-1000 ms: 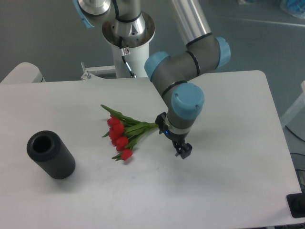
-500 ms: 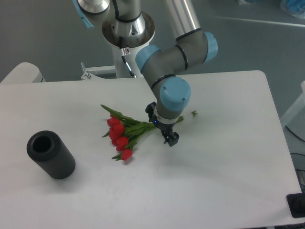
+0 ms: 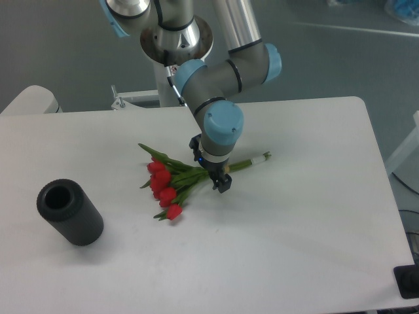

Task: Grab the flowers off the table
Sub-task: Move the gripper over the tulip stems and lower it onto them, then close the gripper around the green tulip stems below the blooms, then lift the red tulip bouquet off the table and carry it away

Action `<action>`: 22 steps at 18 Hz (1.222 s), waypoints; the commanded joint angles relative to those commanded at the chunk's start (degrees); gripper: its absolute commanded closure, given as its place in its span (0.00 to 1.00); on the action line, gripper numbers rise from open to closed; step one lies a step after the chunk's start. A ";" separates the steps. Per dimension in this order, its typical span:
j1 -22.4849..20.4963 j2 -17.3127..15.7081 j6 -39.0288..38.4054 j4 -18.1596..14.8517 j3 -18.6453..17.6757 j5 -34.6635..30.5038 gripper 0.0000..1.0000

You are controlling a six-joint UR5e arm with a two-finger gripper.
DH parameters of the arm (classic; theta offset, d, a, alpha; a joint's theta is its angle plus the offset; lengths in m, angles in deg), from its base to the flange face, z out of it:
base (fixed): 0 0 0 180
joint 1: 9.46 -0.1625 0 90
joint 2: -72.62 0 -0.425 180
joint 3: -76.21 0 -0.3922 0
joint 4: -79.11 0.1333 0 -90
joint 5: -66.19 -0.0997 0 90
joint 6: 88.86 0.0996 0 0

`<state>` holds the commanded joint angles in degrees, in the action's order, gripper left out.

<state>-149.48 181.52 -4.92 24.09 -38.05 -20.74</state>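
**Gripper shifts left onto the stem line; no grasp confirmed**

Leftward travel is the main change: across the earlier frames the gripper (image 3: 220, 182) has moved from a position right of and below the bunch, over bare table, to a position directly over the stems at the centre of the frame. The wrist housing has come with it and now covers the stretch where the leaves narrow into stems.

Gripper state: the fingers point down and are wide apart, at or just above the stems. They are parted, not closed or clamped on anything.

The flowers (image 3: 169, 184) lie flat on the table (image 3: 308, 242), left of centre. Red heads fan toward the lower left; the stems run to the right under the wrist and emerge beyond it, ending in a pale tip right of centre. With the arm moved left, this stem end is now exposed. The bunch itself shows no visible shift and no lift.

A black cylinder (image 3: 69, 212) lies at the lower left, well apart from the bunch and the arm.

Assessment: the approach looks complete and the task stands at the grasp stage. The stems are thin and low, so the fingers likely need to reach table level before closing. Risk: a closure that catches only a leaf or a single stem, leaving the rest behind.
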 joint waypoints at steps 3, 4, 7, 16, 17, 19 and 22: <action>0.88 0.09 -0.27 0.52 -0.44 -0.09 0.11; 0.97 0.09 -0.27 1.31 -0.70 -0.09 0.25; 0.97 0.09 -0.27 2.81 -1.49 -0.09 0.61; 0.80 -0.26 0.08 2.90 -0.44 -0.26 0.92; 0.71 -0.44 0.17 2.90 0.00 -0.26 0.94; 0.62 -0.88 0.44 2.73 1.05 -0.44 0.95; 0.09 -0.88 0.52 2.37 3.07 -0.53 0.96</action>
<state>-149.38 180.64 -4.40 26.46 -34.98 -21.27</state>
